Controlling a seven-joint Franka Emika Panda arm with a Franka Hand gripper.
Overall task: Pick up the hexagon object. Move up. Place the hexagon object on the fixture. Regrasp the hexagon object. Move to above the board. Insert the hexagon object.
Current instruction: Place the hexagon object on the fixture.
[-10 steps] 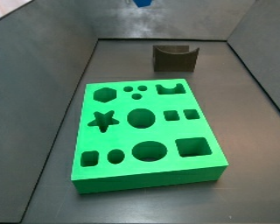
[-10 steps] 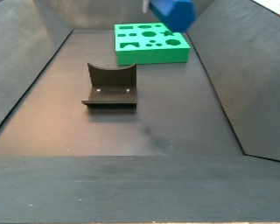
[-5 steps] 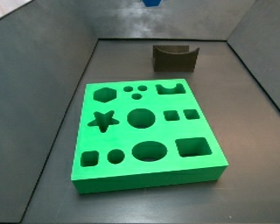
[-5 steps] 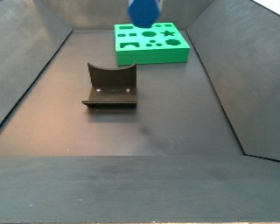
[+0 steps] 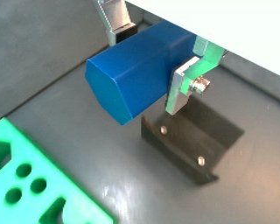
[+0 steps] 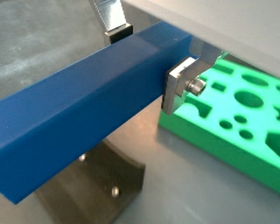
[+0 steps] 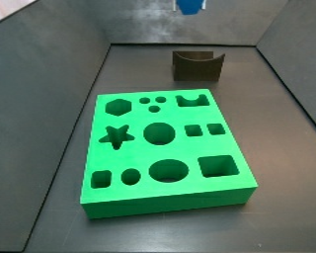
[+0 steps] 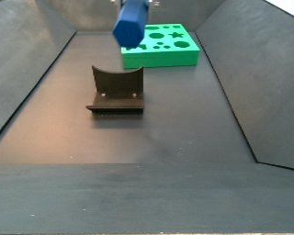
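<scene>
Hexagon object [image 5: 136, 73], just one, blue, hangs in the air clamped between the gripper's [image 5: 154, 54] two silver fingers [image 5: 184, 77]. One green board [image 7: 164, 151] lies on the dark floor [image 8: 175, 138], and one dark fixture [image 8: 115, 92] stands apart from it toward the far end in a side view [image 7: 197, 64]. In a side view the prism has shifted rightward since a second ago, staying above the fixture's side of the floor [image 8: 129, 25]; board and fixture have not moved. Bare floor runs wide between fixture and board, with sloping grey walls [image 8: 21, 55] closing in along the edges.
</scene>
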